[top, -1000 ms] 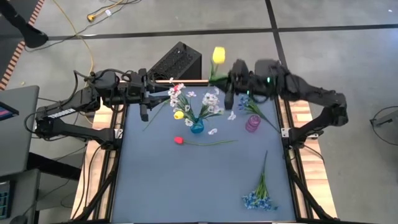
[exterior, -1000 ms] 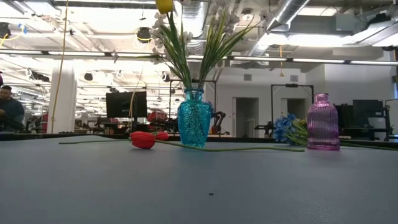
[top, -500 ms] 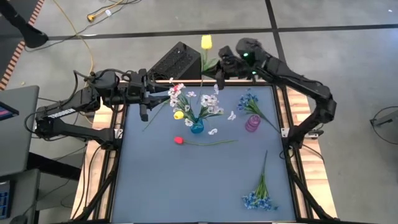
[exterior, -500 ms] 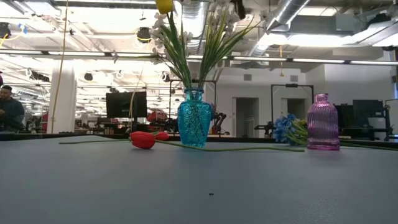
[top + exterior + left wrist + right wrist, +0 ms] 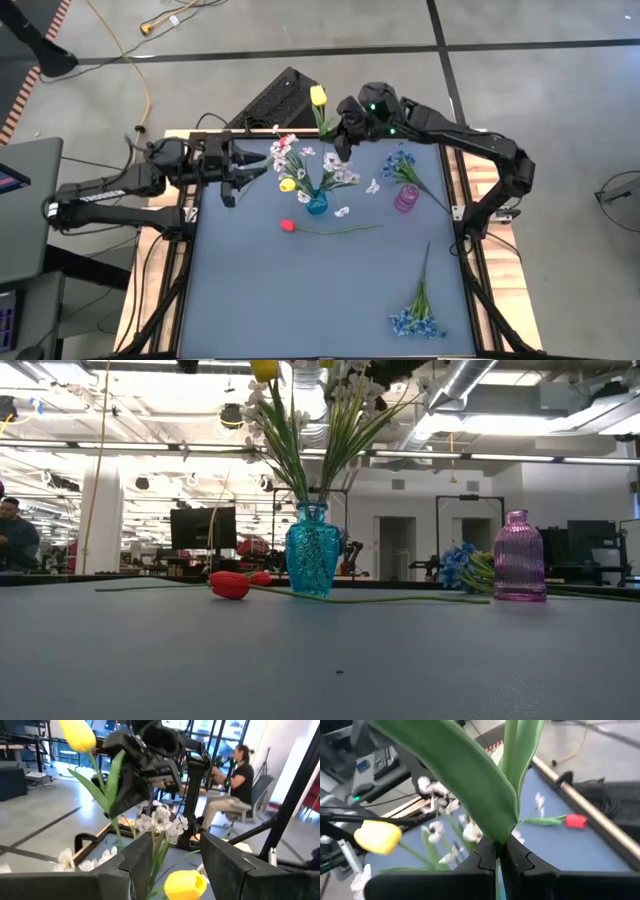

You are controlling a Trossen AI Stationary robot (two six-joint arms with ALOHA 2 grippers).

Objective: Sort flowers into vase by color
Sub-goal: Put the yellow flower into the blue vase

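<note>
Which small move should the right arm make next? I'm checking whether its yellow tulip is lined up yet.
Probably lower the stem into the blue vase. The right claw is shut on the yellow tulip, held above the vase, which already holds another yellow tulip among white blossoms.

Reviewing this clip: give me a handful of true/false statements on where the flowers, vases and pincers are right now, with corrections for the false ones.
1. The right pincer is shut on a yellow tulip. True.
2. The red tulip stands in the purple vase. False: it lies on the table, near the blue vase.
3. The blue vase holds white blossom sprays. True.
4. A blue spray lies on the table, apart from both vases. True.
5. The left pincer grips a white spray. False: it is open and holds nothing, waiting at the table's left edge.
</note>
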